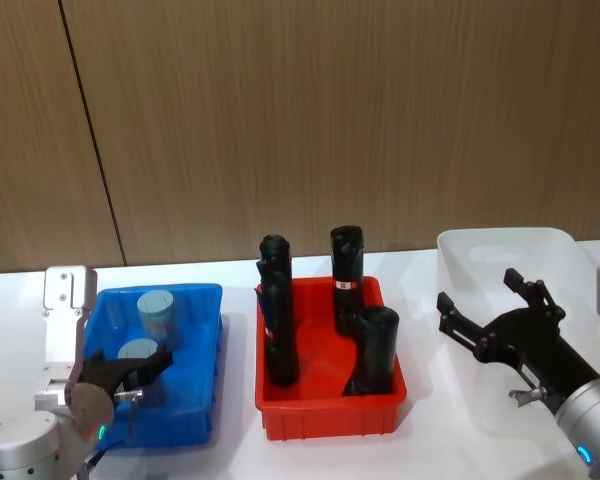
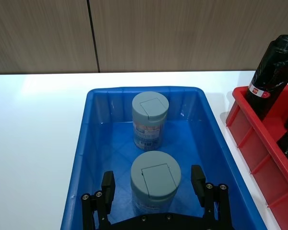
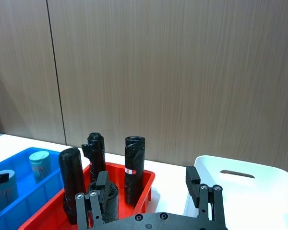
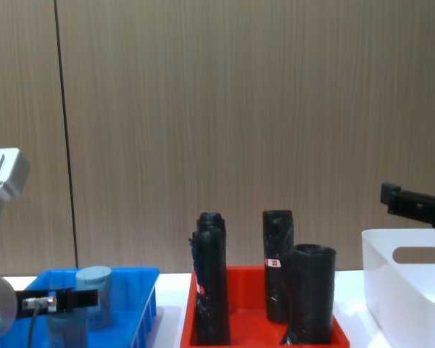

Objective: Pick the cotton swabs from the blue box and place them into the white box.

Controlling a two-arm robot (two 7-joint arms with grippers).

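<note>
Two clear cotton-swab jars [image 1: 156, 305] with grey-blue lids stand in the shallow blue plastic box [image 2: 81, 158]. My left claw [image 2: 152, 177] is spread either side of the nearer jar [image 2: 155, 191], not gripping: I'd drop lower, centre, squeeze below the lid, lift straight. Farther jar [image 2: 150, 117] behind it. Four black rolls [image 1: 347, 265], one red tray [image 1: 330, 418]. My right claw [image 1: 477, 290] hangs open over the one white plastic box [image 1: 500, 238].

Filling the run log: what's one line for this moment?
left gripper open around near cotton swab jar in blue box | far jar untouched | right gripper open above white box
</note>
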